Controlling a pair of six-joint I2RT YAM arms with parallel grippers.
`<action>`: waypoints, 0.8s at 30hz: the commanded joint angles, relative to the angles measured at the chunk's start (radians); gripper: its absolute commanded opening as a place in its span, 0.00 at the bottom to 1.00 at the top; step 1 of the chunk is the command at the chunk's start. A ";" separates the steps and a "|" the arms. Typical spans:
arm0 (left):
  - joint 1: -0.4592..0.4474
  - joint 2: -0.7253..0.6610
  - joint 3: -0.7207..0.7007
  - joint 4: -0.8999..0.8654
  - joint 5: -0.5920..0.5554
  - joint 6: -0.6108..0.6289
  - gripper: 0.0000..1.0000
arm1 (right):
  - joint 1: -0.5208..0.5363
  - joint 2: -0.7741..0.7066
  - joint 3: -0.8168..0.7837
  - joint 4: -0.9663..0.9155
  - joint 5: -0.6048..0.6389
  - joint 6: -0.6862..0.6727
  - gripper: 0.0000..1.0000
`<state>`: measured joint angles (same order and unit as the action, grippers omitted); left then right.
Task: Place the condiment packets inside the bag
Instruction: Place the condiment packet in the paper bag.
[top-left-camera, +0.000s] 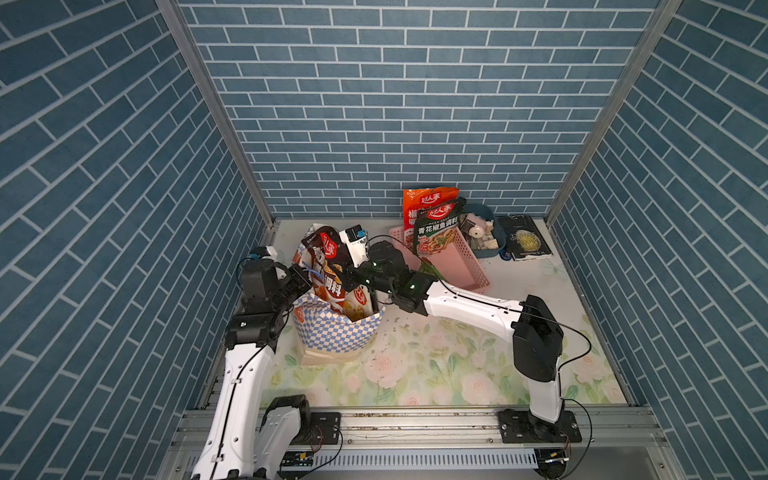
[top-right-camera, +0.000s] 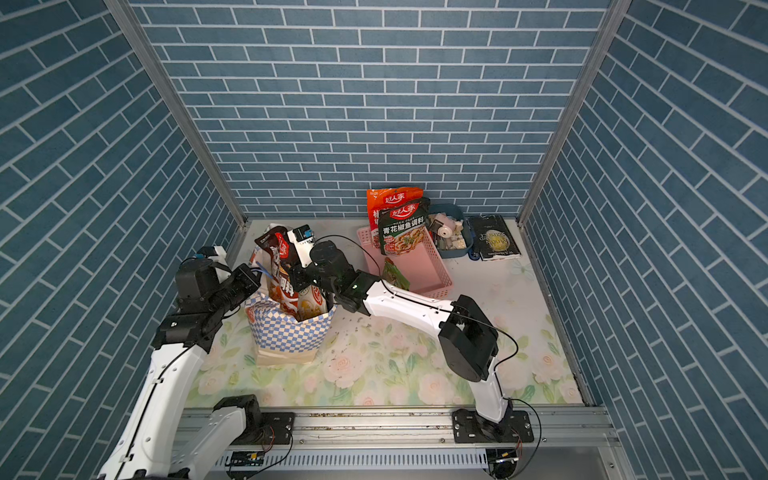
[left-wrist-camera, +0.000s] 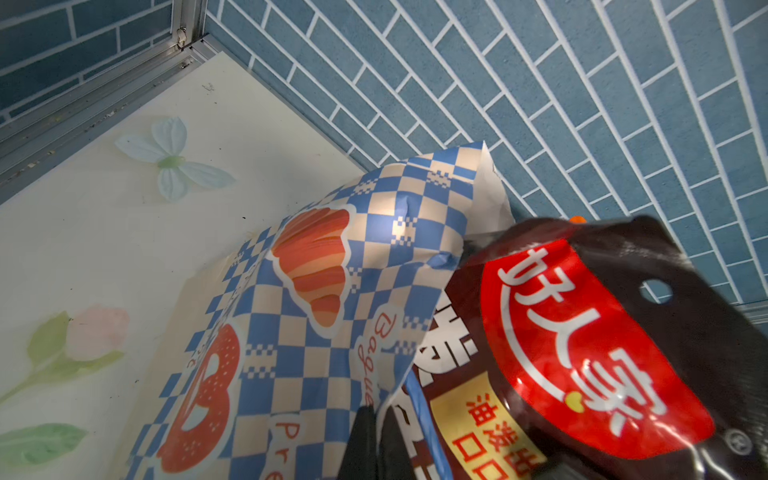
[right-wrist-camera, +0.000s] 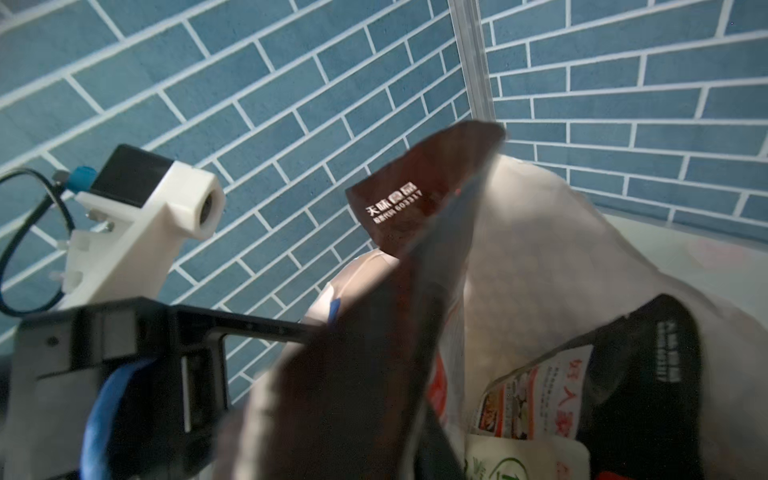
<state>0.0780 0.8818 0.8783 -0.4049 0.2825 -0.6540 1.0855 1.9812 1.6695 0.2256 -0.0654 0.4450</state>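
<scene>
Bag (top-left-camera: 336, 332) — blue-white checks; black packet (top-left-camera: 332, 282); orange-red packet (top-left-camera: 415, 199); green packet (top-left-camera: 438, 232); pink basket (top-left-camera: 465, 266); tablecloth (top-left-camera: 436, 365) — floral.

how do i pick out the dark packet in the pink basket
Find the pink basket at the back. Two packets lean at its far end; the dark packet is in front, white lettering over a food photo, not the orange-red packet behind.

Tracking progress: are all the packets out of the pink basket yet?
No, a dark packet stands upright in the pink basket, with an orange-red packet right behind it.
</scene>
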 joint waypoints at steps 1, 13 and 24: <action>-0.001 0.011 -0.005 -0.054 0.017 0.014 0.00 | -0.015 0.007 0.038 0.063 0.020 -0.022 0.55; -0.001 0.010 -0.020 -0.048 0.023 0.016 0.00 | -0.029 -0.119 -0.020 -0.156 -0.198 -0.087 0.88; -0.002 0.009 -0.016 -0.045 0.027 0.018 0.00 | -0.076 -0.135 0.041 -0.203 -0.636 0.170 1.00</action>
<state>0.0780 0.8883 0.8783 -0.4065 0.2939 -0.6498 1.0180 1.8915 1.6482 -0.0315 -0.5140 0.4927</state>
